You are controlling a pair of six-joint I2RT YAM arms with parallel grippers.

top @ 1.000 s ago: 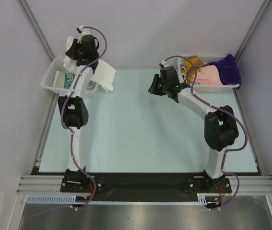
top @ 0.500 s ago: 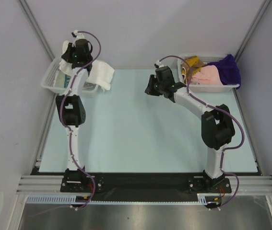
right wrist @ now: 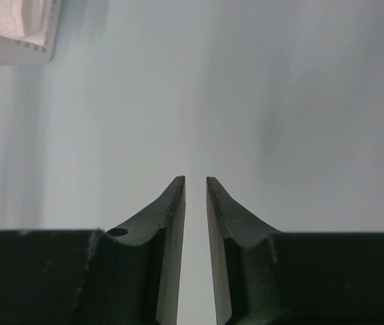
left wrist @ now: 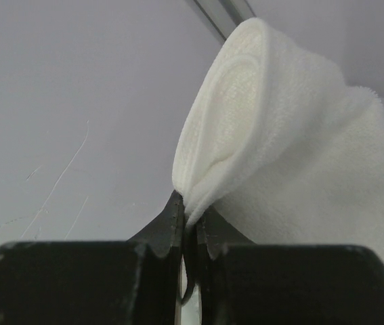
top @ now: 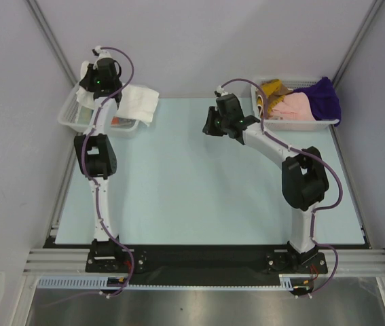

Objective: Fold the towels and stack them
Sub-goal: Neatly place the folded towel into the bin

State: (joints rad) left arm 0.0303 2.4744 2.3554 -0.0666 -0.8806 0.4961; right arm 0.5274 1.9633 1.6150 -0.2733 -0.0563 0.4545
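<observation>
My left gripper (top: 94, 85) is shut on a fold of a plain white towel (top: 140, 103) and holds it raised over the left basket (top: 68, 117) at the back left. In the left wrist view the towel (left wrist: 280, 128) bulges up out of the closed fingertips (left wrist: 175, 218). My right gripper (top: 210, 126) hovers over the table at the back middle. Its jaws stand almost together with a thin gap and hold nothing (right wrist: 195, 181). Mustard (top: 271, 87), pink (top: 294, 106) and purple (top: 321, 96) towels lie in the right basket (top: 294, 125).
A printed cloth with orange shows in the left basket's near end (top: 116, 122). The pale blue table (top: 192, 197) runs between the arms. Grey walls close in on the left, back and right. The right wrist view catches the left basket's corner (right wrist: 15, 40).
My left gripper has moved left and down with the white towel, which now drapes further over the left basket. My right gripper has drifted a little left.
</observation>
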